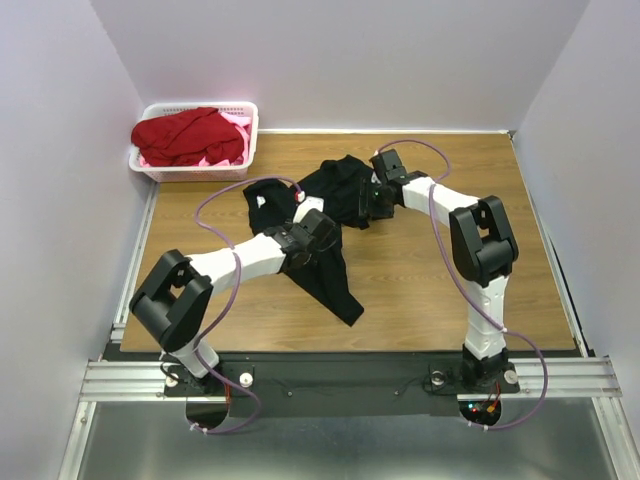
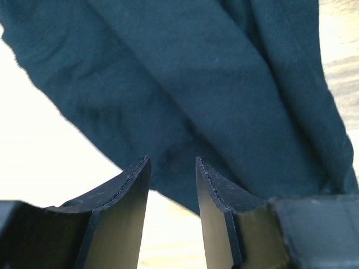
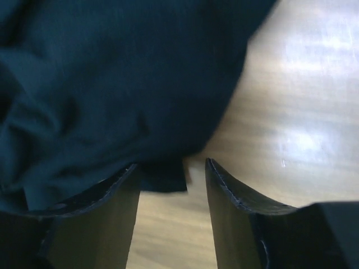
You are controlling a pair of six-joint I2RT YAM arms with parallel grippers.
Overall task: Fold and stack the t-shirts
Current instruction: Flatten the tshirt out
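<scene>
On the tabletop [image 1: 430, 300], the black shirt [image 1: 335, 280] lies crumpled and unfolded near the middle, one long tail trailing toward the near edge. No fold is made and no stack is begun, so the task appears to be at an early stage. The basket [image 1: 190, 172] stands at the far left corner, close beside the black shirt. It holds the red shirt [image 1: 185, 135] heaped on top and the pink shirt [image 1: 240, 130] showing at the rim beneath it; both are yet to be taken out, folded and stacked. The purple arm cables loop above the cloth and could snag it. The bunched folds also hide the hems and sleeves that a clean fold needs.

The left gripper [image 2: 172, 159] stands about half open with black cloth at its tips, and nothing looks pinched. The right gripper [image 3: 171, 163] is likewise half open over bare wood, a cloth corner lying loose between its jaws.
</scene>
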